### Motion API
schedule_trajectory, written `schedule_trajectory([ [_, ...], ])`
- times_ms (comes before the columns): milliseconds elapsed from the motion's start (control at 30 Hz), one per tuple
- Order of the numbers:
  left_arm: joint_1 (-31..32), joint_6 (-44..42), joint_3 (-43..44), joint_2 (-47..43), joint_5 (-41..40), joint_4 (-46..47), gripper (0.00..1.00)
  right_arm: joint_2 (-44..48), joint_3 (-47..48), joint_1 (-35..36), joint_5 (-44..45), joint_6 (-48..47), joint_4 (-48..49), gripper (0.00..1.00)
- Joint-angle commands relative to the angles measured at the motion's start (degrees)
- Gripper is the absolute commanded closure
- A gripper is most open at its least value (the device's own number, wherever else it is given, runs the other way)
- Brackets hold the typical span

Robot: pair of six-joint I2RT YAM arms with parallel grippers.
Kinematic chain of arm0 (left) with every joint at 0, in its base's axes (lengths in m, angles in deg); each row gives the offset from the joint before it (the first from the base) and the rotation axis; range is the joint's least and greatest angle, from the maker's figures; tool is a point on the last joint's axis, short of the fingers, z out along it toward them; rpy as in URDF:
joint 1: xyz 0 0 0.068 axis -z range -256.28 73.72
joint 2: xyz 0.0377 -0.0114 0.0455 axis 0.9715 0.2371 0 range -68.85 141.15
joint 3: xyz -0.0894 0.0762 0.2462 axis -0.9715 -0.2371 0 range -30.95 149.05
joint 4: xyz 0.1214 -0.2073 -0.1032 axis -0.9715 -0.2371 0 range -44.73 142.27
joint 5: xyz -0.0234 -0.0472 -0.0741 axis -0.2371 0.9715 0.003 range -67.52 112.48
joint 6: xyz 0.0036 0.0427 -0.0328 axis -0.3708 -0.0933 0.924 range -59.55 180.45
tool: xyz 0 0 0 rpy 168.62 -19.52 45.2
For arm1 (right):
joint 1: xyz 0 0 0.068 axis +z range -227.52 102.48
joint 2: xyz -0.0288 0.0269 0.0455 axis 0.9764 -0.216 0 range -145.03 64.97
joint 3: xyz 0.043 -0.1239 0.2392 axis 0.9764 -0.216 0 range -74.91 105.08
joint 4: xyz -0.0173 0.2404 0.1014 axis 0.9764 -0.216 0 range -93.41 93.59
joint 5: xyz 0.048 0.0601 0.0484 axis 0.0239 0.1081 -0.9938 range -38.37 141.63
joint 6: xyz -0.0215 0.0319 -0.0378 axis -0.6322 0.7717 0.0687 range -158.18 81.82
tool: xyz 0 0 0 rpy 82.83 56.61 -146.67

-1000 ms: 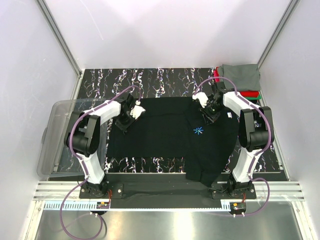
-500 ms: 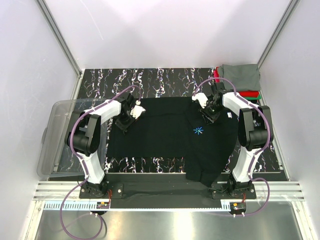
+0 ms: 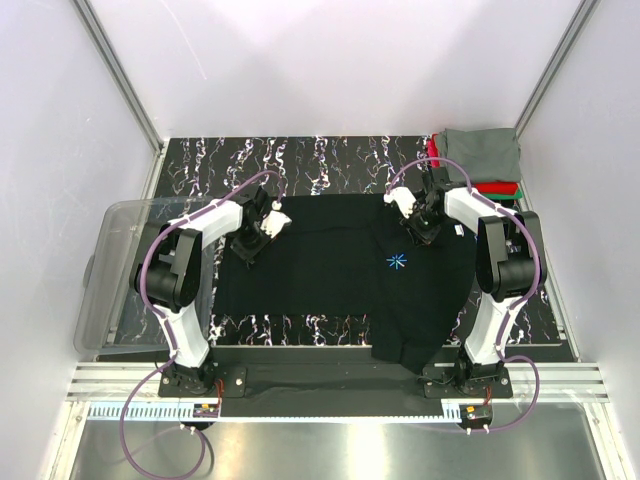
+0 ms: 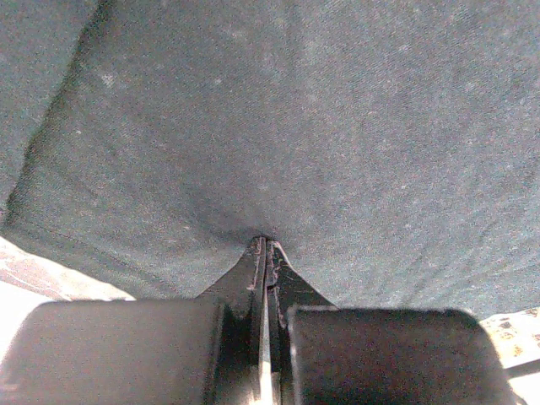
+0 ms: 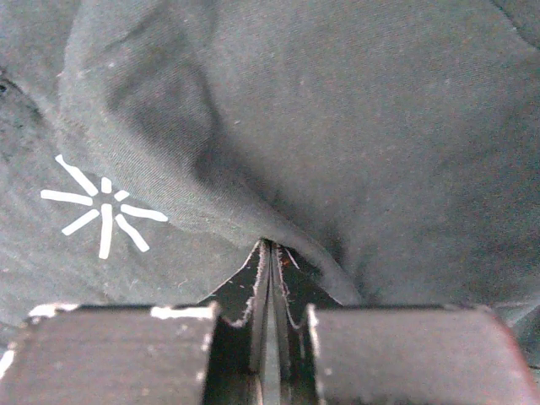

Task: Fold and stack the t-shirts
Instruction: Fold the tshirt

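Note:
The black t-shirt [image 3: 330,265] lies spread across the middle of the table, its blue logo [image 3: 397,262] right of centre and a small white tag [image 3: 458,231] near the right edge. My left gripper [image 3: 250,243] is shut on the shirt's cloth [image 4: 278,135] near its far-left edge. My right gripper [image 3: 424,232] is shut on a fold of the same shirt [image 5: 337,126] near its far-right part, with the logo [image 5: 103,211] just to its left. Folded grey [image 3: 483,155], red [image 3: 497,187] and green [image 3: 517,190] shirts are stacked at the back right corner.
A clear plastic bin [image 3: 118,275] stands at the left edge of the table. The marbled black table top [image 3: 330,160] shows behind the shirt and along its front. White walls close in the sides and back.
My right gripper has stayed in about the same spot. The left gripper has hardly moved.

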Motion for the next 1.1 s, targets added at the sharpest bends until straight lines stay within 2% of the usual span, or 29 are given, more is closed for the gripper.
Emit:
schedule_trajectory([
  [0,0.32,-0.15,0.68,1.08,-0.05,1.09,1.0,0.7,-0.58,0.45,0.96,0.85,3.01,0.92],
  [133,0.41,-0.15,0.59,1.07,0.21,1.17,1.0,1.84,-1.46,0.45,0.96,1.64,3.81,1.0],
  [400,0.41,0.03,0.33,0.99,0.56,1.61,1.0,6.76,-3.75,0.45,0.78,1.73,3.81,1.0],
  [500,0.5,0.03,0.51,1.16,0.65,1.7,1.0,7.74,-5.24,0.54,2.18,0.51,5.03,0.74],
  [767,1.2,0.12,1.21,1.78,0.47,1.61,1.0,6.33,-6.65,0.54,4.04,-0.82,7.59,0.7],
  [1067,1.38,-0.15,0.07,1.16,-0.58,1.53,1.0,4.75,-6.04,0.54,3.95,-1.17,8.73,0.73],
])
